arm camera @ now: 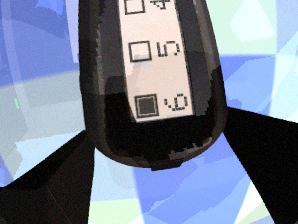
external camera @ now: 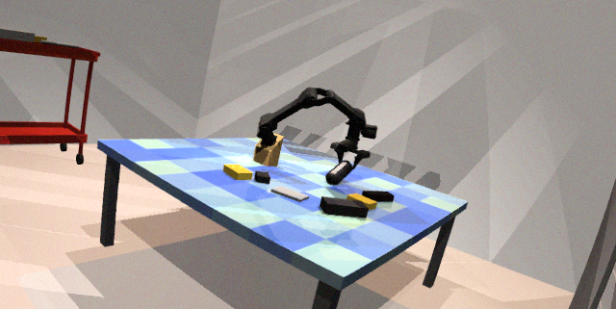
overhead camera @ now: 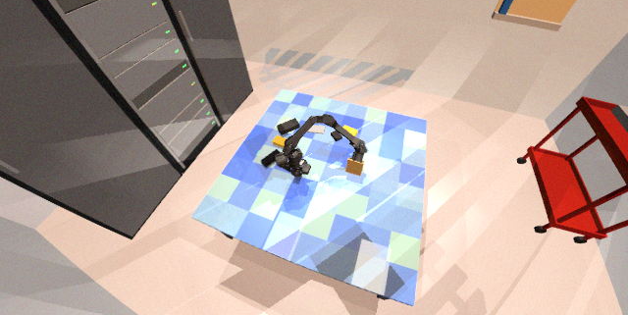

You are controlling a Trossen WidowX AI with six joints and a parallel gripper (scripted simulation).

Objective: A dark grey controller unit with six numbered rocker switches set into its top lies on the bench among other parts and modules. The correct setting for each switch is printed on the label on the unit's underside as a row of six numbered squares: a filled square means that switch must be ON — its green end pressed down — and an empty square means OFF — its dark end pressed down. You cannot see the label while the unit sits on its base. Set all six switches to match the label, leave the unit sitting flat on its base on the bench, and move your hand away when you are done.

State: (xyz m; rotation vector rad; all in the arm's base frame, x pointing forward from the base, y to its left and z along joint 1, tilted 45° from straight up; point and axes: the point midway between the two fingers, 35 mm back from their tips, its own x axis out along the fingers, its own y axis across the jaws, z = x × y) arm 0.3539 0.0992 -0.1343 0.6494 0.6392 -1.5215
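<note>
Fingers spread wide and clamped on the dark grey controller unit, gripper holding it tilted above the checkered bench. Underside label facing the wrist view: squares 3, 4, 5 empty, 6 filled. Nearby on the bench, yellow blocks, black modules, grey plate
</note>
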